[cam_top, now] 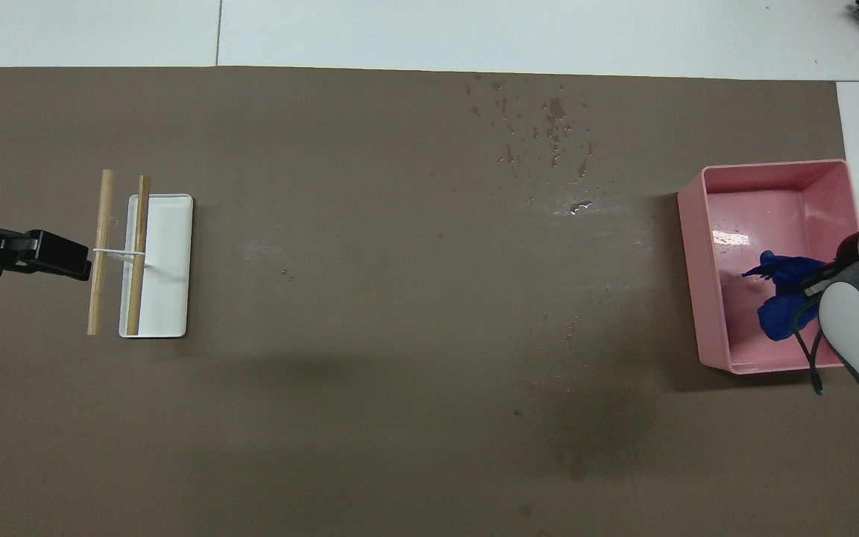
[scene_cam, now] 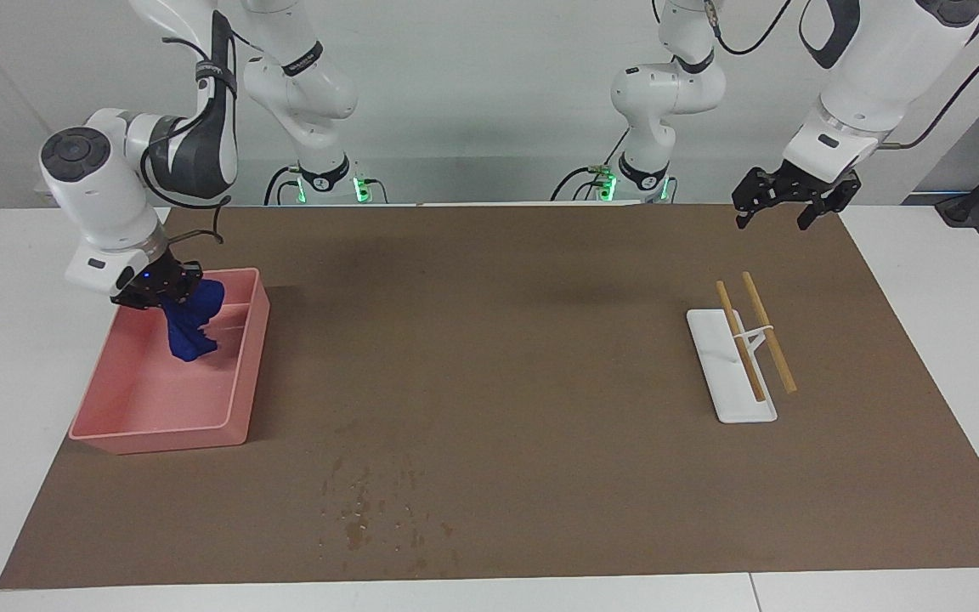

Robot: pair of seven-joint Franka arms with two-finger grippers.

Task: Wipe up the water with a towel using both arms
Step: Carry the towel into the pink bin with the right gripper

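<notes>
over pink tray [scene_cam: 234,374]: right hand [scene_cam: 158,293] clamps towel [scene_cam: 190,327]; left hand [scene_cam: 787,204] spread, empty, waiting.

A white tabletop [scene_cam: 923,297] carries a brown mat [scene_cam: 498,340] across most of it. On the mat, a white rack [scene_cam: 732,370] with two wooden rods sits toward the left arm's end. Well apart from the rack, a pink tray [scene_cam: 234,374] sits toward the right arm's end. Water [scene_cam: 370,506] speckles the mat farther from the robots than the rack.
</notes>
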